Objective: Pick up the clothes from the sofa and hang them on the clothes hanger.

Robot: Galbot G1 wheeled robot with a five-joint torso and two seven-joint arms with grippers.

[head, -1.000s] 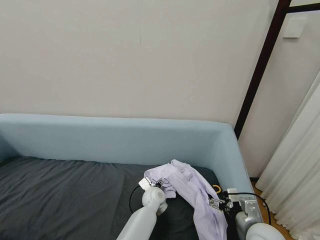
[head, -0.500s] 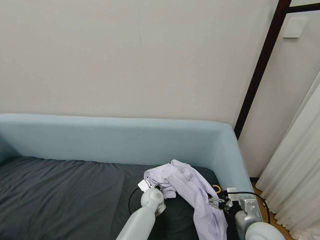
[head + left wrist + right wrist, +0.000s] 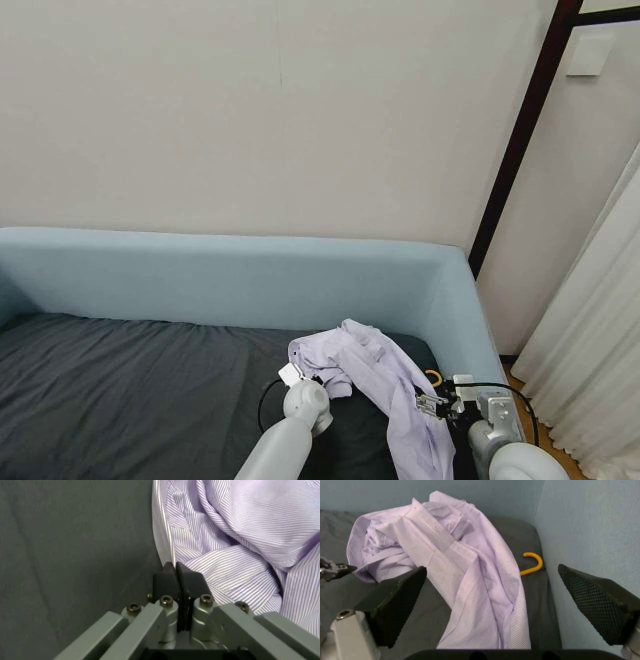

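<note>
Crumpled lilac pinstriped shirt hem lies at left gripper tips; jaws pressed together, pinch unclear. Right gripper jaws gape wide above shirt, empty.

Armrest wall just beside shirt

The left claw sits low near centre, jaws pressed together; the right claw hangs near right, jaws spread wide.
</note>
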